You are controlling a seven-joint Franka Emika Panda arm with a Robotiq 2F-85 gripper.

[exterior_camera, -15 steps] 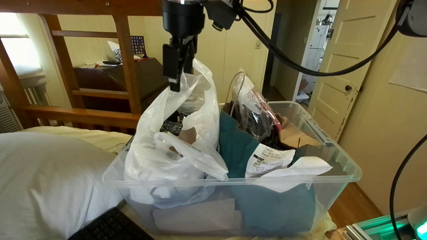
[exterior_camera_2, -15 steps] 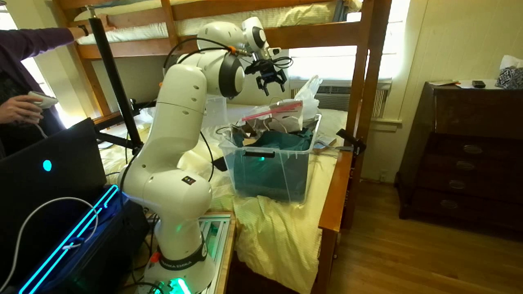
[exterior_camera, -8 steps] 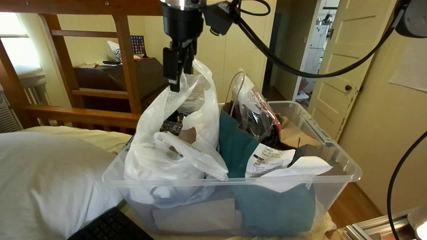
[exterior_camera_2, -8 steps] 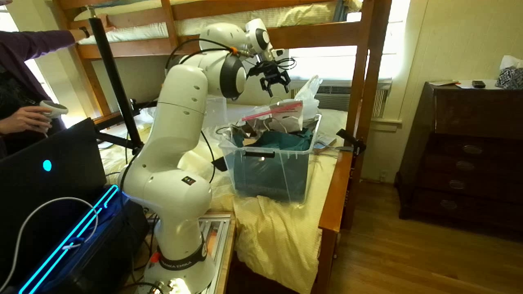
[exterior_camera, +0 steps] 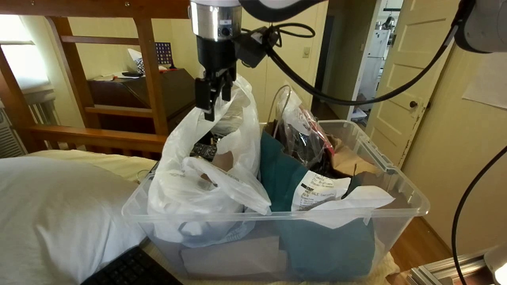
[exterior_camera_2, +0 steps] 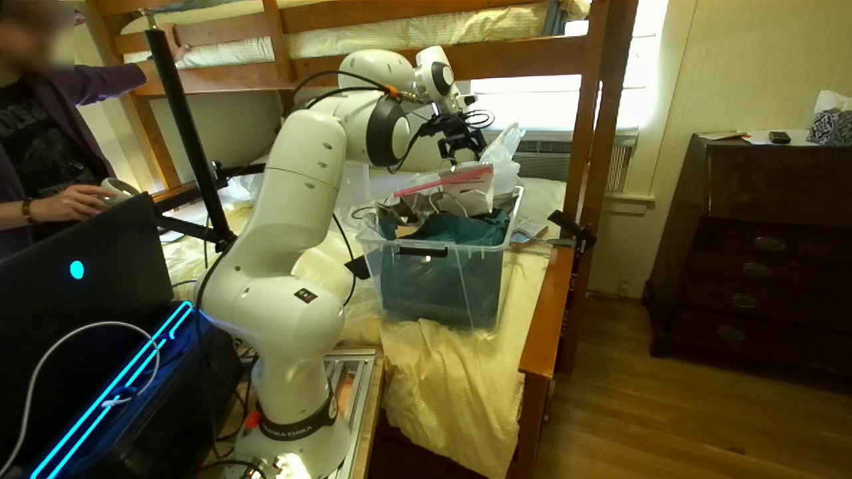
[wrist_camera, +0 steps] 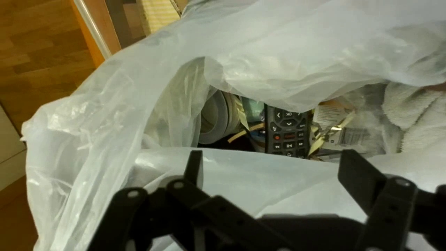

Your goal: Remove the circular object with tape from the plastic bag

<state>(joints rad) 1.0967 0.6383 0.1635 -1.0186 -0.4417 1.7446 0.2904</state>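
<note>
While fingers hang parted, crinkly white plastic bag, round tape roll inside

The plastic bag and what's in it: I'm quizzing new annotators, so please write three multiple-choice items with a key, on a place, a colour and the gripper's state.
1. In the wrist view, where is the round roll relative to the remote?
A. right of it
B. left of it
C. on top of it

2. What colour is the plastic bag?
A. red
B. black
C. white

3. What state is the gripper in?
A. open
B. fully shut
C. shut on the remote

1 B: the round roll shows nearer that picture's left edge than the remote.
2 C: its crinkled film looks white in both exterior views.
3 A: its jaws stand wide apart in the wrist view.
</note>
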